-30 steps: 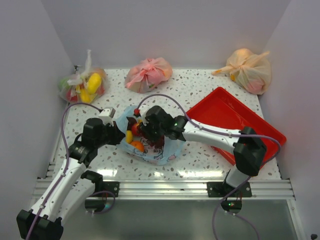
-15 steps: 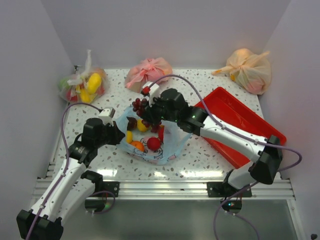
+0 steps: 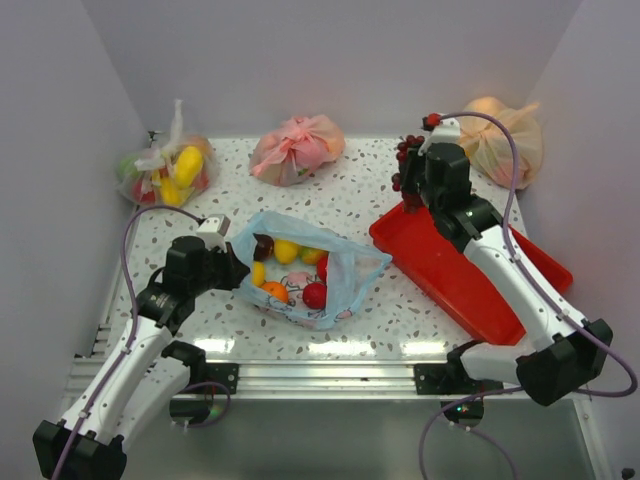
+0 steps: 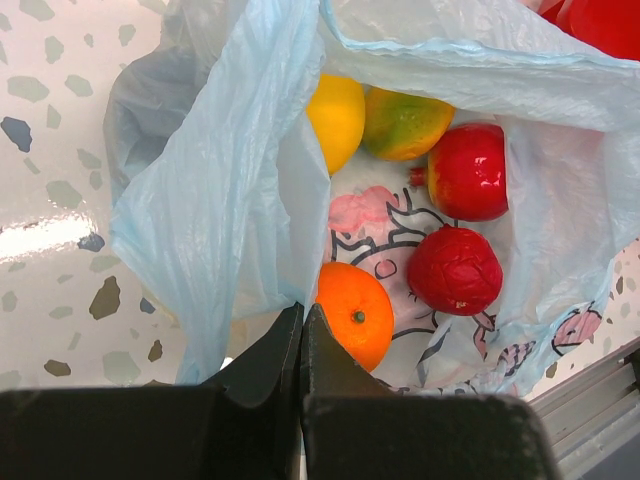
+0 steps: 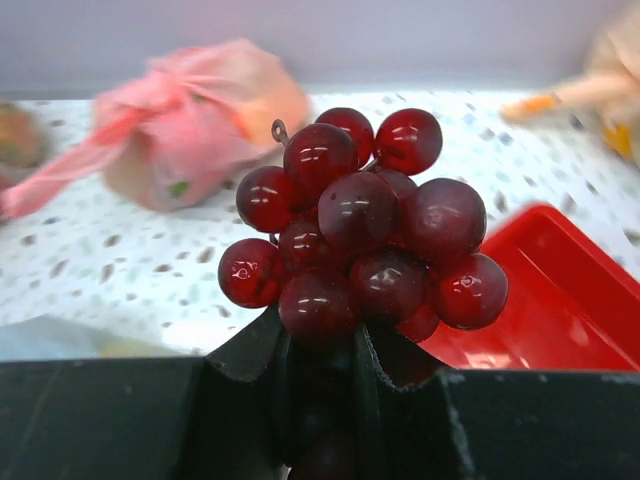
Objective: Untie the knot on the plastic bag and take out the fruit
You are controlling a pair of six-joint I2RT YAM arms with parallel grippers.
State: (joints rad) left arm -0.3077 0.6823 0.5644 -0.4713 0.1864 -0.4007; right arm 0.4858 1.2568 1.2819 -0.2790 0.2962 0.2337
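The light blue plastic bag lies open on the table, and no knot shows. Inside it are a lemon, a mango, an orange and two red fruits. My left gripper is shut on the bag's left rim, its fingertips pinching the plastic beside the orange. My right gripper is shut on the dark purple grape bunch and holds it in the air over the far left corner of the red tray.
A clear bag with yellow fruit sits at the back left, a pink knotted bag at the back middle and an orange bag at the back right. Walls close in the table on three sides.
My right gripper has lifted the grape bunch out of the blue bag and carried it right and back, over the red tray. The left arm has not moved.
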